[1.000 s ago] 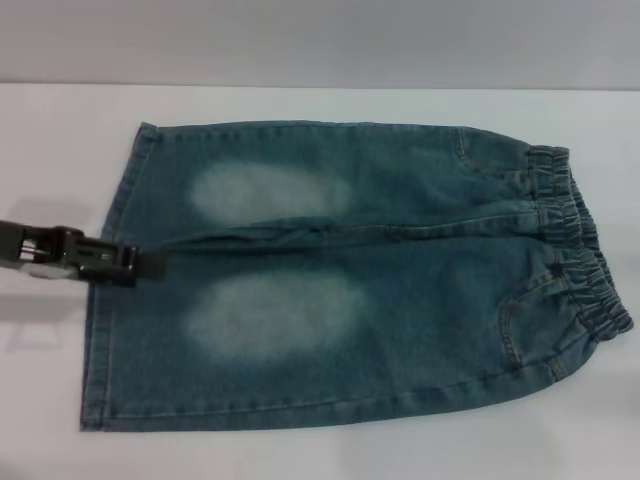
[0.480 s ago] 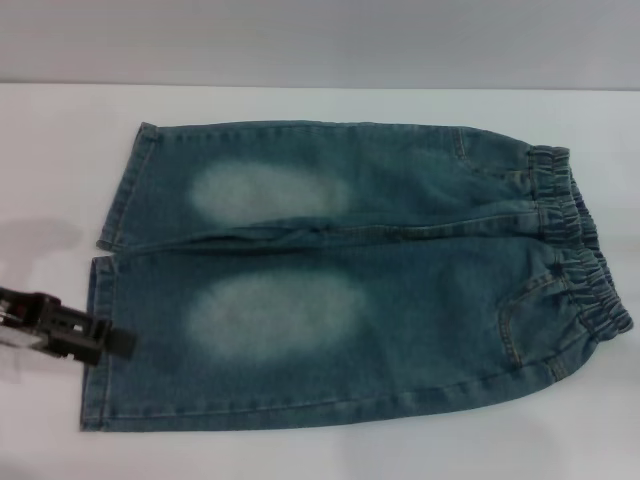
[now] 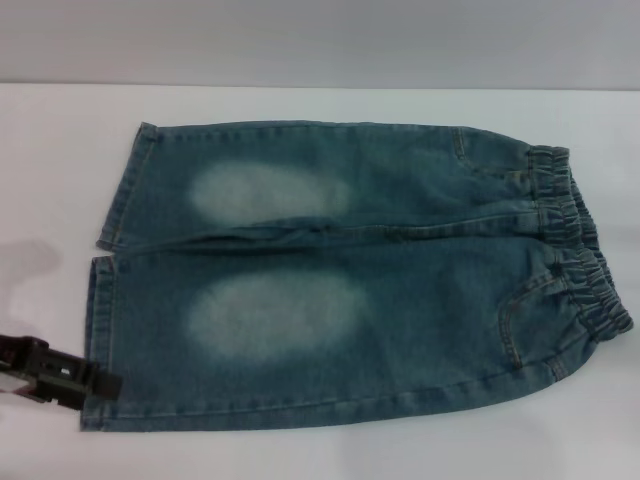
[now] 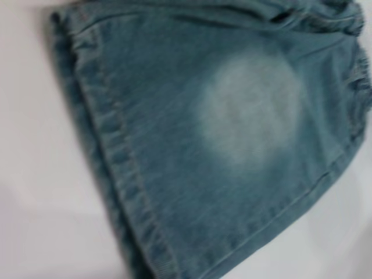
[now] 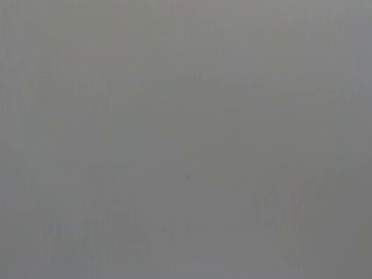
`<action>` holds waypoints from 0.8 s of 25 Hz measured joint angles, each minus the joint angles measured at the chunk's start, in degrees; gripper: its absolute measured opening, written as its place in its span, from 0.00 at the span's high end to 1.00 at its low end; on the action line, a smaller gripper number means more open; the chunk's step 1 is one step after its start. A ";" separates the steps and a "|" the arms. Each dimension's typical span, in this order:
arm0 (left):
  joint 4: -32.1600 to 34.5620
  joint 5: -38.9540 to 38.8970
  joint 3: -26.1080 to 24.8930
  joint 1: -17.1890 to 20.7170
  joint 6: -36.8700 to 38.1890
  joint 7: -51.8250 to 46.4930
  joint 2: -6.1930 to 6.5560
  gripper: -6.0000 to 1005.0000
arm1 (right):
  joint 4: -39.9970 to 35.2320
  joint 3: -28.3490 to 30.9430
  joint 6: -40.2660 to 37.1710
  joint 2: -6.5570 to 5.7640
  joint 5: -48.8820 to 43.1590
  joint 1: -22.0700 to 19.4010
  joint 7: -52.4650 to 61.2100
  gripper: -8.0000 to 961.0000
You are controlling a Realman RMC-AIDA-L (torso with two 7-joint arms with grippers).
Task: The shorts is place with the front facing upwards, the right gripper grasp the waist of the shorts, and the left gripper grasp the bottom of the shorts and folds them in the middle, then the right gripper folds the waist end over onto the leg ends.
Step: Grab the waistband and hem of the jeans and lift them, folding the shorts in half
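Observation:
The shorts (image 3: 400, 290) lie flat and spread on the white table, front up, a pale oval patch on each leg. The waist (image 3: 580, 250), a ruffled elastic band, is at the right. The bottom of the shorts, two straight hems (image 3: 97, 330), is at the left. My left gripper (image 3: 105, 383) sits low at the near left, right beside the near leg's hem close to its front corner. In the left wrist view the near leg's hem (image 4: 110, 157) and its faded patch (image 4: 250, 110) fill the picture. The right gripper is out of view; the right wrist view is plain grey.
The white table (image 3: 50, 150) extends around the shorts on every side, with its far edge against a grey wall (image 3: 320, 40). A soft shadow of the left arm lies on the table at the left.
My left gripper has slid along the hems toward me, from the gap between the two legs to the near leg's front corner. The shorts have not moved.

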 joint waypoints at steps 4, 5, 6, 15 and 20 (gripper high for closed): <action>-0.67 3.81 -0.06 -0.18 -1.60 -0.06 -1.03 0.16 | 0.12 -0.08 1.23 0.00 -0.12 0.82 0.00 0.37; -0.91 4.73 -0.06 -0.35 -1.90 -0.06 -1.35 0.16 | 0.15 -0.12 1.49 0.00 -0.16 0.99 0.00 0.37; -1.01 5.13 -0.04 -0.46 -1.99 -0.06 -1.54 0.16 | 0.18 -0.18 1.77 0.00 -0.18 1.17 0.00 0.37; -1.18 7.02 -0.32 -0.61 -3.36 0.02 -1.91 0.16 | 0.21 -0.32 2.27 0.00 -0.16 1.37 0.00 0.37; -1.18 7.10 -0.43 -0.86 -3.60 -0.06 -1.71 0.16 | 0.18 -0.35 2.36 0.00 -0.17 1.39 0.00 0.37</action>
